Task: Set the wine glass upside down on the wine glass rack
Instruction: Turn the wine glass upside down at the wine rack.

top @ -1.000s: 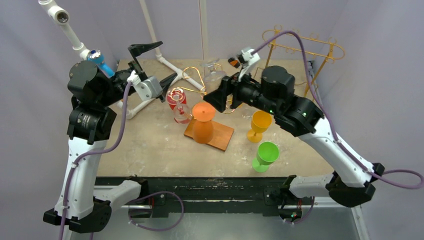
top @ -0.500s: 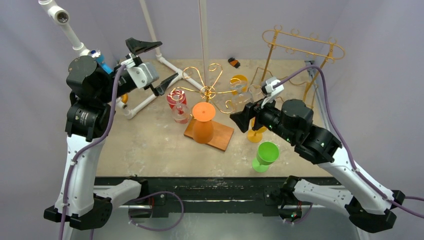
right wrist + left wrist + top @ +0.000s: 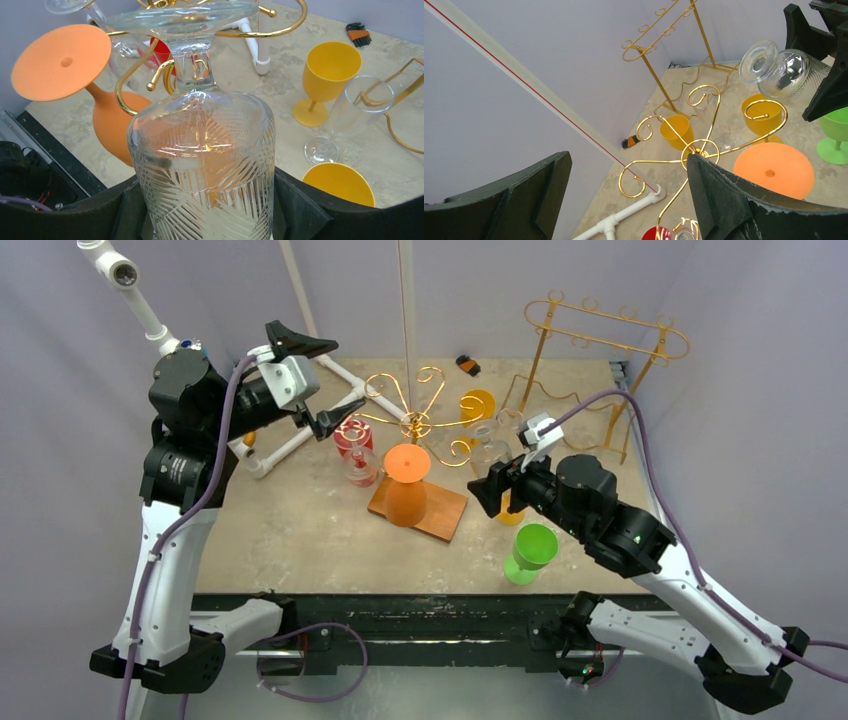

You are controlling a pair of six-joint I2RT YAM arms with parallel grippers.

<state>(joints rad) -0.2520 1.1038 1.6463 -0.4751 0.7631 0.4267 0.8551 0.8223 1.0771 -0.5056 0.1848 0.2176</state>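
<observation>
Wine glass [image 3: 205, 150] sat foot-up, bowl clamped in R gripper [image 3: 207, 202]; L gripper [image 3: 318, 380] hung open, empty. Best approach was prob. to slide stem into rack [image 3: 416, 424] hook slowly, foot level above wire.

Two racks [image 3: 416, 424] [image 3: 539, 352], two yellow goblets [image 3: 332, 62] [image 3: 340, 185], perhaps three clear glasses [image 3: 205, 165] [image 3: 357, 107] [image 3: 362, 468]

Clear cut-patterned wine glass [image 3: 205, 165], shiny gold wire rack [image 3: 415, 423], matt orange plastic goblet [image 3: 406, 496], wooden board [image 3: 449, 512]
</observation>
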